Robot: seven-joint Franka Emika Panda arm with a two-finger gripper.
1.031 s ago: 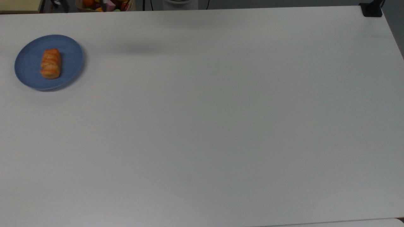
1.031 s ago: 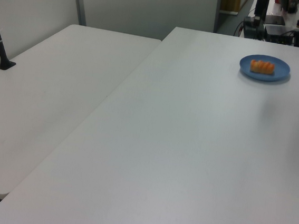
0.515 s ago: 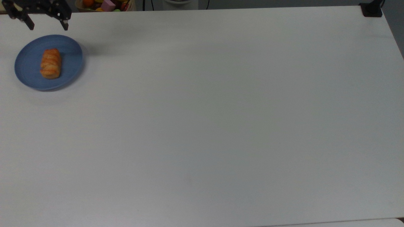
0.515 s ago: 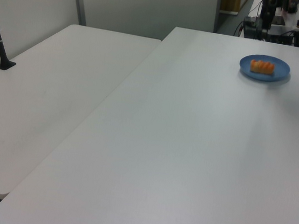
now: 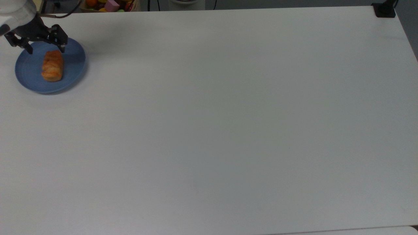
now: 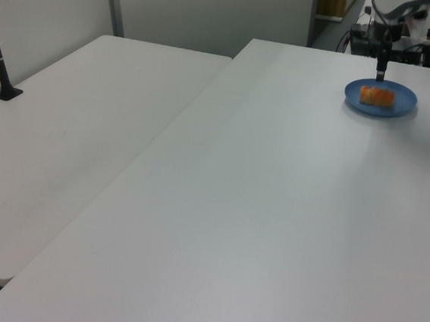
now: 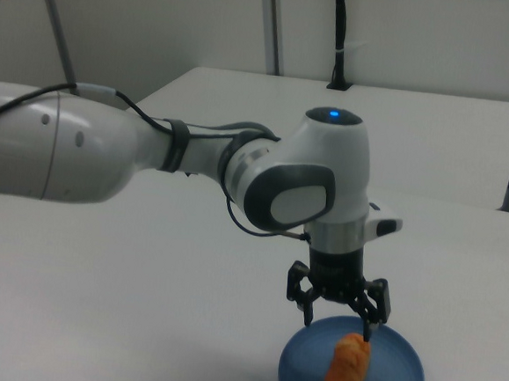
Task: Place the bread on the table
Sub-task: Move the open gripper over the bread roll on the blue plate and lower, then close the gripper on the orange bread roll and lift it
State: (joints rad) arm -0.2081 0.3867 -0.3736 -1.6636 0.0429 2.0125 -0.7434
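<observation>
While bread (image 5: 52,65) lies on blue plate (image 5: 73,70), jaws hover open above, empty.

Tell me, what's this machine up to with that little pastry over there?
A white robot arm has its gripper over a blue plate near one corner of a big white table. Its two fingers are spread open just above one end of the bread, which lies on the plate, not yet grasped. It looks set to pick the bread up, probably to set it on the table.
</observation>
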